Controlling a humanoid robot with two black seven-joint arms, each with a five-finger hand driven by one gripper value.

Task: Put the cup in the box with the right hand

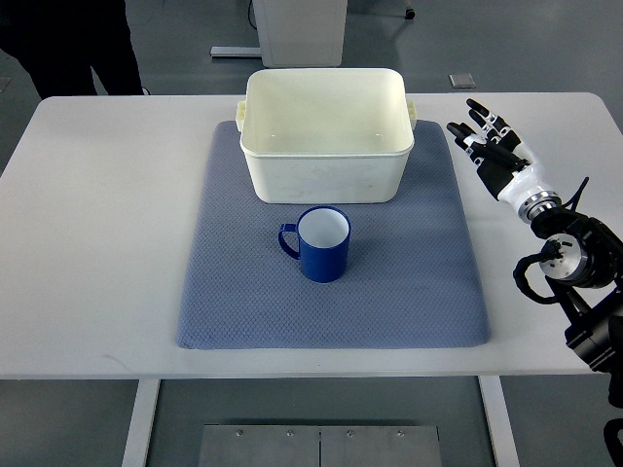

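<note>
Blue cup upright on grey mat, handle pointing left, white inside, nothing in it. Cream box just behind it, open top. Right hand over the white table right of the mat, fingers spread, holding nothing, well apart from cup. Person's dark legs at top left.

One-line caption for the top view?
Right hand open beside the mat; blue cup stands upright before the empty white box.

Blue cup sits upright on the grey mat just in front of the white box; right hand hovers beside the box, fingers spread, holding nothing.
</note>
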